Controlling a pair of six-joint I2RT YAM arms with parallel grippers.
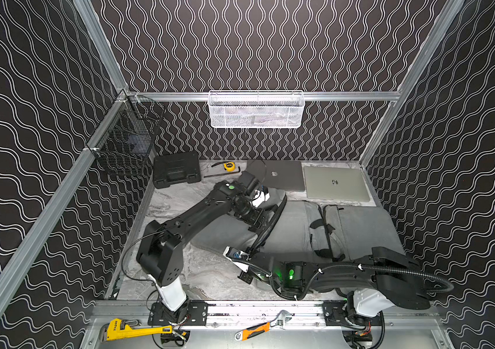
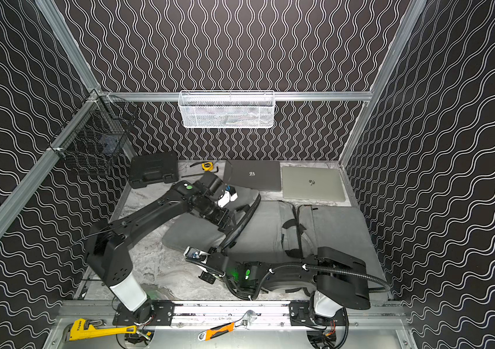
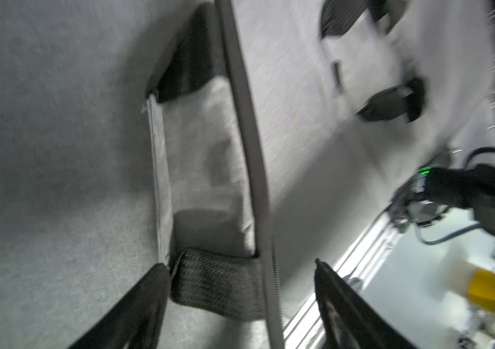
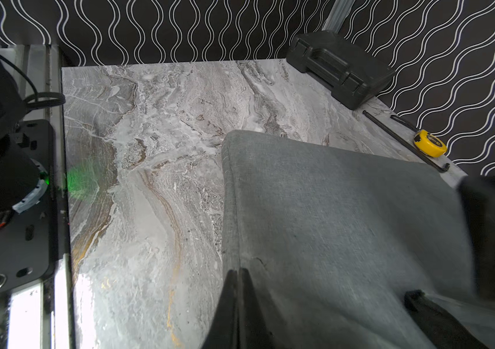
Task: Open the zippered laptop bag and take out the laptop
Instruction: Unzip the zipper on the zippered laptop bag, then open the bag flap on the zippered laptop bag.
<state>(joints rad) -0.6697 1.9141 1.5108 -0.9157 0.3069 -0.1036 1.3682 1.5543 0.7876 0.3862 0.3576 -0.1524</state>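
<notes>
Nearest me, my right tool is pinched shut at the near corner of the grey laptop bag on the worktop, my left tool gapes wide over its zipper farther in, and beyond lie a dark laptop and a silver laptop.

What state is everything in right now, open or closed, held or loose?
laptop bag: unzipped, on table
left gripper: open above bag's opening
right gripper: shut, pinching bag's edge
dark laptop: closed, on table
silver laptop: closed, on table
tool case: closed
</notes>
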